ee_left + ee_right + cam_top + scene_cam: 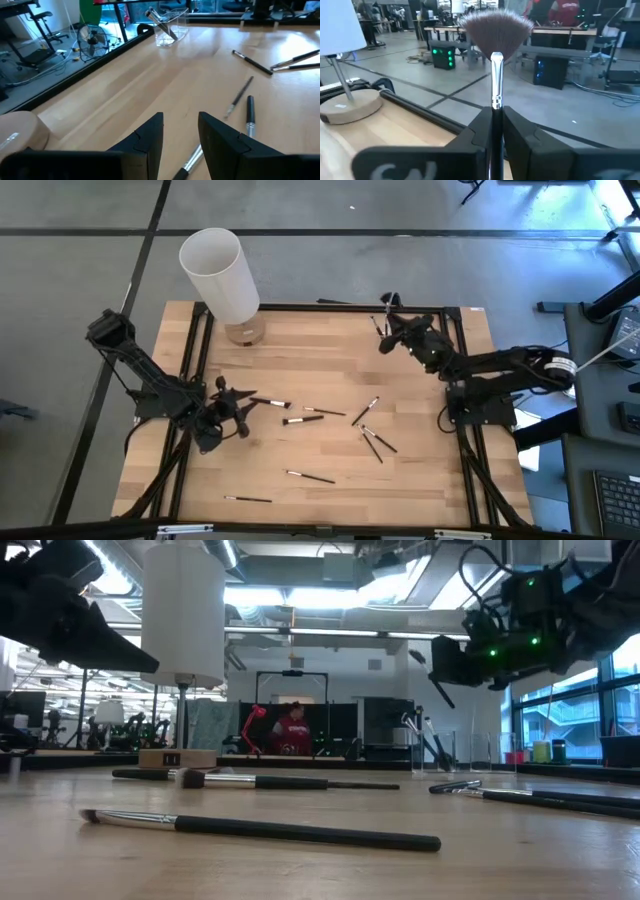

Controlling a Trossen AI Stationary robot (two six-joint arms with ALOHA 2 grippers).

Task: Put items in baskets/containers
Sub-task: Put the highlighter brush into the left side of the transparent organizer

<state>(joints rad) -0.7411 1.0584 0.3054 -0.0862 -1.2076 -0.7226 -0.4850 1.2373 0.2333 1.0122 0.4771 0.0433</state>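
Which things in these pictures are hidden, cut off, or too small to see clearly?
- Clear holder: in the high view the right gripper covers it; how many brushes stand inside cannot be counted.
- Fan brush: the right gripper's fingers hide its handle in the right wrist view.
- Brush below the left gripper: cut off by the picture edge; its tip is unseen.
- Lamp shade: its top is cut off in the low view.

My right gripper (pixel 493 134) pinches a fan brush (pixel 494 45) upright between its fingers. Ahead of my left gripper (pixel 181 137), brushes (pixel 249 114) lie on the table (pixel 150 85), the clear holder (pixel 171 26) far beyond.
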